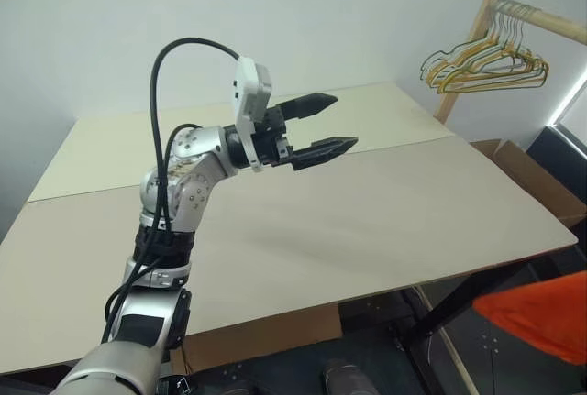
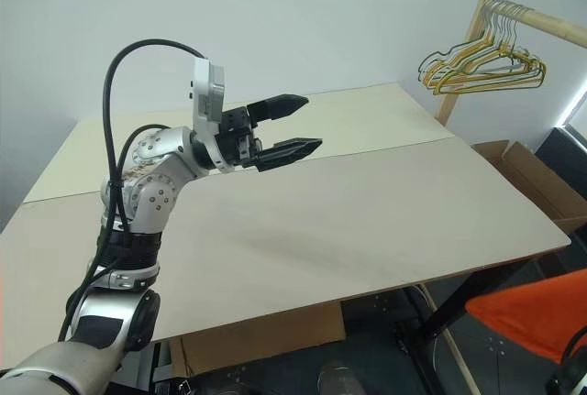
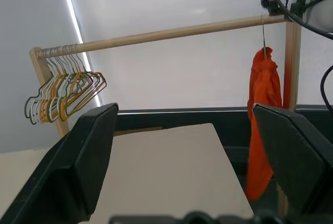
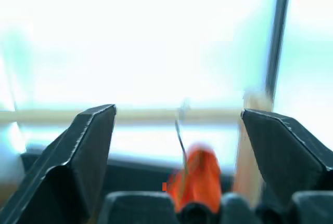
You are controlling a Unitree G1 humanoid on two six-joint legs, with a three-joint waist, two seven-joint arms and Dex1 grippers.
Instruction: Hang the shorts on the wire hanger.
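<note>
Hanging from the wooden rail (image 3: 166, 33), the orange shorts (image 3: 263, 120) hide their wire hanger's (image 3: 264, 39) triangle; its hook shows. Both the left gripper (image 1: 323, 125) and the blurred right gripper (image 4: 177, 146) are spread, empty.

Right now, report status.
Left gripper open, empty, over table. Right gripper open. Shorts hanging from wooden rail by hanger hook.

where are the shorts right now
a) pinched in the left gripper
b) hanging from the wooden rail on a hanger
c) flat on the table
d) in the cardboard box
b, the left wrist view shows the shorts dangling from a hanger hook on the rail, apart from the open left gripper.
</note>
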